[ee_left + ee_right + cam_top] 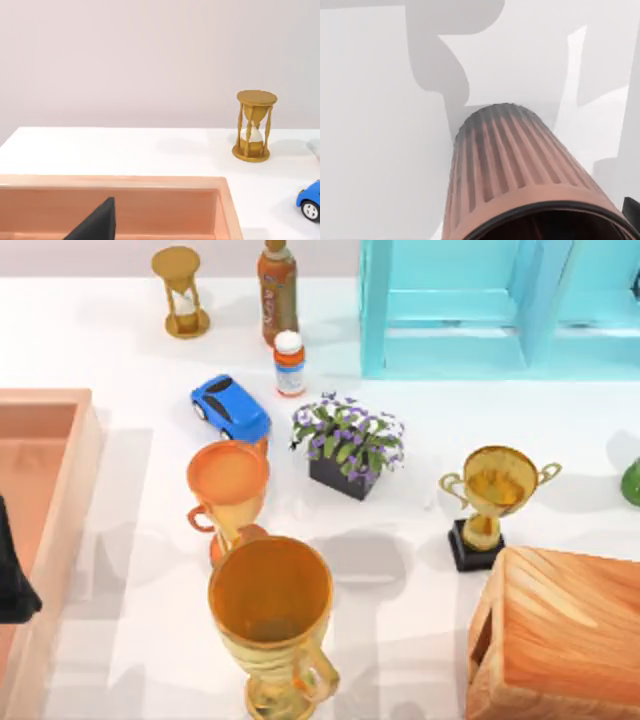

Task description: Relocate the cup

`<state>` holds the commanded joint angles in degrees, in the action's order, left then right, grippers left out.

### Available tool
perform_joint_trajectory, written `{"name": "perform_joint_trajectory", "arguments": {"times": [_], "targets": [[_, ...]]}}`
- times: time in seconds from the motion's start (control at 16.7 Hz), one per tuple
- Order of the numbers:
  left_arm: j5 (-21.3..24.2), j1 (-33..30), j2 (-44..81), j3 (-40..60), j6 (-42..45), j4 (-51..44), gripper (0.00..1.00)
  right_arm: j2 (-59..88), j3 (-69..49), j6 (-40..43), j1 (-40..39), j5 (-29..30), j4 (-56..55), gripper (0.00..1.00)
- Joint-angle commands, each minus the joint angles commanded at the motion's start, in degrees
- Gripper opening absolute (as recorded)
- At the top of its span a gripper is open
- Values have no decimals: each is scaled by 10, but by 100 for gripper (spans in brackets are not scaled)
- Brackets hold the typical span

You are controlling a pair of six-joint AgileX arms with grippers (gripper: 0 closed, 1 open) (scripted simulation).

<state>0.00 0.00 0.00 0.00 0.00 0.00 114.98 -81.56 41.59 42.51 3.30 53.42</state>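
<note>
The ribbed brown cup (520,170) lies directly under the right wrist camera. Its dark rim is nearest the lens and its base points down toward the white surface (375,125). Whether it stands there or hangs just clear cannot be told, nor whether the right end effector is clenched on it or released.

Recommended procedure: confirm a firm, centred grip below the rim, keep the cup upright, and lift straight up before traversing. In the top view the surface is crowded, so route above the tall gold goblet (270,612), the orange trophy (228,483) and the flower pot (348,445).

The left end effector (12,585) is parked over the wooden tray (60,400), grip state undetermined.
</note>
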Motion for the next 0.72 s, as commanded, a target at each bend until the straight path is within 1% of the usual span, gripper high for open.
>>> {"name": "perform_joint_trajectory", "arguments": {"times": [0.36,0.42,0.72], "targets": [[0,0,0,0,0,0,100,0,0,0,0,0,0,98],[0,0,0,0,0,0,100,0,0,0,0,0,0,100],[0,0,0,0,0,0,100,0,0,0,0,0,0,100]]}}
